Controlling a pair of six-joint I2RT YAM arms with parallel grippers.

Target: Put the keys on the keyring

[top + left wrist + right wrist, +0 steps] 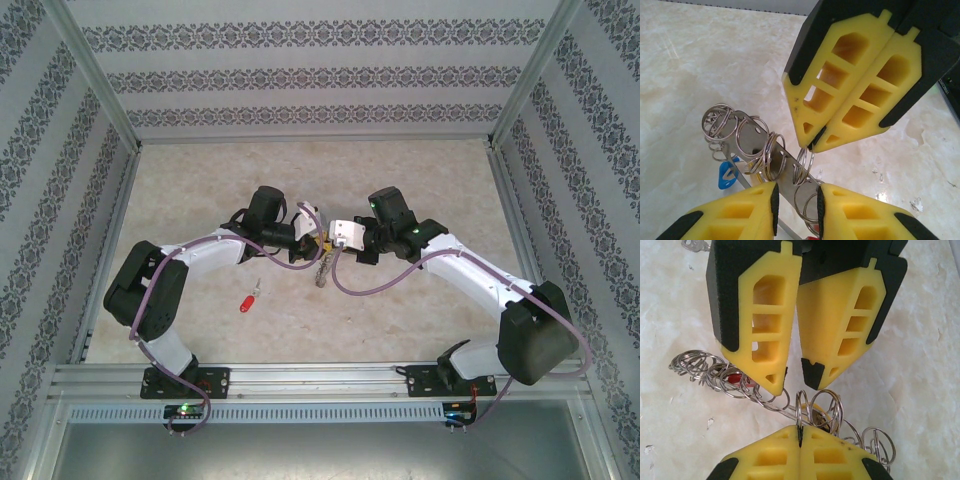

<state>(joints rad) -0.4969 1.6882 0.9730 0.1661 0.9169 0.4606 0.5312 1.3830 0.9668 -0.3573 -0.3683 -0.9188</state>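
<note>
- Above the middle of the counter (420,180), the two arms meet over the keyring (757,137), a flat metal strip threaded with a row of loose split rings, carried clear of the surface.
- The left tool (796,192) is part open by the lower end of the keyring's strip, a clear gap between its pads; it holds nothing yet.
- The right tool (815,145) is pressed together, its tips pinching a single ring of the keyring just beside the left tool's pads.
- A red key (246,301) lies on the counter, well apart from the keyring and on its left-arm side.
- A blue key (726,176) shows just under the keyring's far end; whether it hangs from a ring or lies below cannot be told.
- Handling, as judged: the keyring is light, the strip stiff, the rings thin, springy and smooth, apt to swing or slip from a shallow pinch.
- The strip looks the steadier place to hold, leaving one ring free to be pried.
- The keys are small and flat; the coloured head offers the best purchase.
</note>
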